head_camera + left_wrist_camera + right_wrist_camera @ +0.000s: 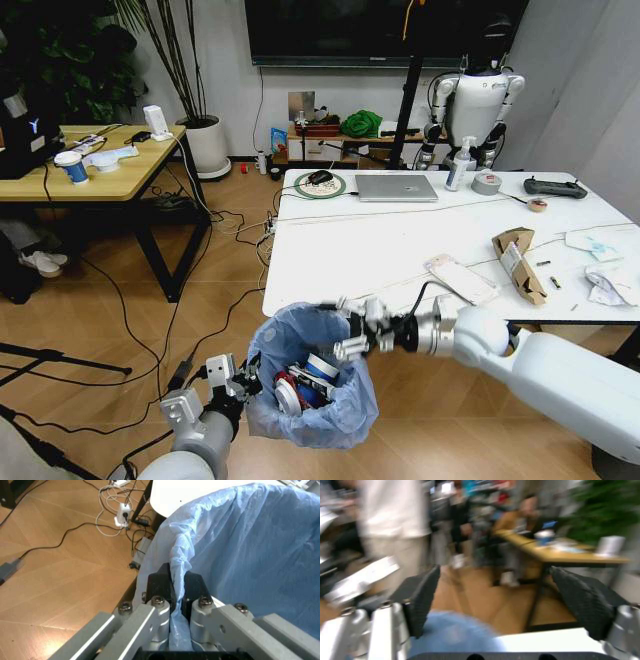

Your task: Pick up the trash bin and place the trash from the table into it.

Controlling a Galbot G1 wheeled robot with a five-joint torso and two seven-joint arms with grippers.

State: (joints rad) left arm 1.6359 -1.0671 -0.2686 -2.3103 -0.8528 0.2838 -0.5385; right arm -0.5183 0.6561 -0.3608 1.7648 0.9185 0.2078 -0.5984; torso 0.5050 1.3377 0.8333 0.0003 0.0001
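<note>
Left gripper pinches crinkly blue liner at the round bin's rim, held off the floor beside the marble table. Right gripper, fingers spread, above the bin mouth.

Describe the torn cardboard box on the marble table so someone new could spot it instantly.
Find the white marble-look table on the right of the head view and follow its near edge toward the right end. The torn brown cardboard box lies there, open, with a white label. It is the only brown piece; the white papers beside it are pale.
</note>
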